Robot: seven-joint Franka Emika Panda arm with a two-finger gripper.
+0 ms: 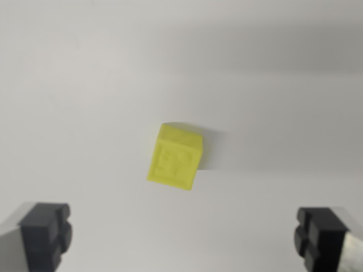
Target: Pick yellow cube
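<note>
plain white tabletop (pixel 85 85) — smooth, matte, no markings, soft grey shading twd top edge

- yellow cube (pixel 174 157): matt plastic look, faint raised pattern on one face
- fingertips (pixel 45 232): dark, matt, blocky plastic or rubber
- surface (pixel 85 85): white, smooth, matt
</note>
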